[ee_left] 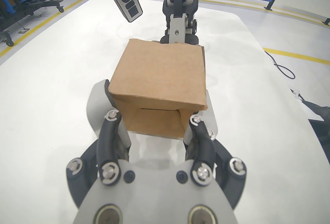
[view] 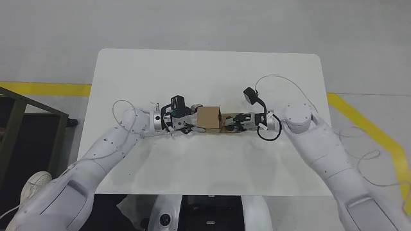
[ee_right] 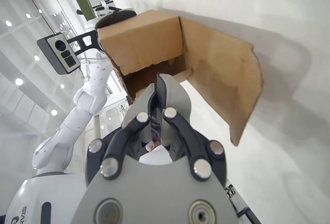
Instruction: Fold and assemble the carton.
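A small brown carton (view: 209,118) is held on its side above the middle of the white table (view: 128,77), between the two arms. My left gripper (ee_left: 156,92) is shut on the carton (ee_left: 159,73), one finger on each side wall at its near open end. At the far end, my right gripper (ee_right: 157,80) is shut, its tip pressed into the carton's (ee_right: 141,39) open mouth. A large flap (ee_right: 224,75) stands swung out beside that mouth. In the top view the right gripper (view: 232,123) touches the carton's right end.
A white cable (view: 282,78) loops over the table behind the right arm. A black cable (ee_left: 283,70) lies on the floor beyond the table's edge. Bare table surface shows in front of and behind the carton.
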